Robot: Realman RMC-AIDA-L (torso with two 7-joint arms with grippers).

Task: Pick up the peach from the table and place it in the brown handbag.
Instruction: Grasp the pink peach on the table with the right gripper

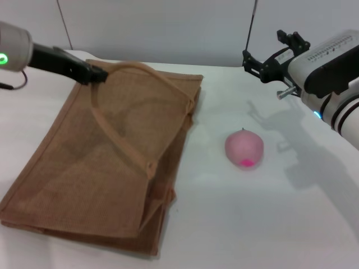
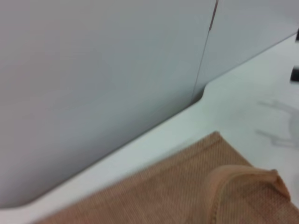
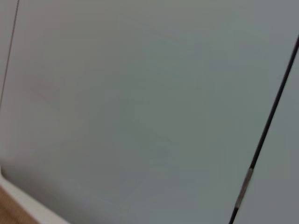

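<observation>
The pale-pink peach with a magenta patch lies on the white table, to the right of the brown handbag. The handbag lies flat, with one loop handle raised in an arch. My left gripper is shut on the top of that handle, above the bag's far edge. In the left wrist view the bag and the handle show close up. My right gripper hangs open in the air over the table's far right, behind the peach and apart from it.
A pale wall rises just behind the table's far edge. A thin dark vertical line runs down the wall in the right wrist view. White tabletop lies in front of and around the peach.
</observation>
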